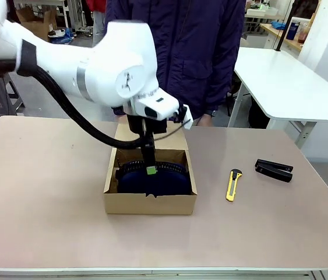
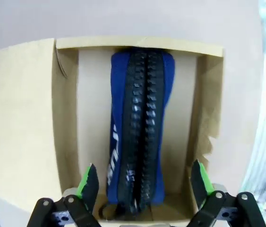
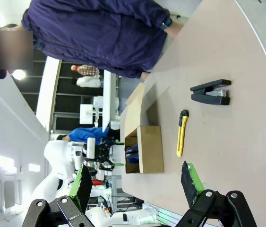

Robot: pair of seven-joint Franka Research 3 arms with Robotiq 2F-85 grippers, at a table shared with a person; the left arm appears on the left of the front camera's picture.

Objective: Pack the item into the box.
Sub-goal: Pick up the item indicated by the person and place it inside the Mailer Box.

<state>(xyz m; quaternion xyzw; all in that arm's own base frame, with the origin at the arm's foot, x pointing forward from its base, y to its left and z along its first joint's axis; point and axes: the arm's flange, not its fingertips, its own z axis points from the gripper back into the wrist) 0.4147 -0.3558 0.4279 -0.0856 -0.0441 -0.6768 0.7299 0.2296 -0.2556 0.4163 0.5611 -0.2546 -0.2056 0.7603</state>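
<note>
The navy pouch [image 1: 130, 178] lies zipper-up inside the open cardboard box [image 1: 150, 204] mid-counter [image 1: 47, 227], the left hand [image 2: 144, 176] lowered over it with fingers spread wide astride it, gripping nothing, a yellow utility knife [image 1: 232, 185] and black stapler [image 1: 274, 170] at the box's 3 o'clock, the right hand [image 3: 136, 178] wide open, empty.

1 pouch [image 2: 142, 118] | 1 box [image 1: 152, 204] | 1 knife [image 1: 232, 185] — yellow | 1 stapler [image 1: 274, 170] — black

Bright even indoor light, soft shadows, wide-angle warp at wrist-cam edges.
</note>
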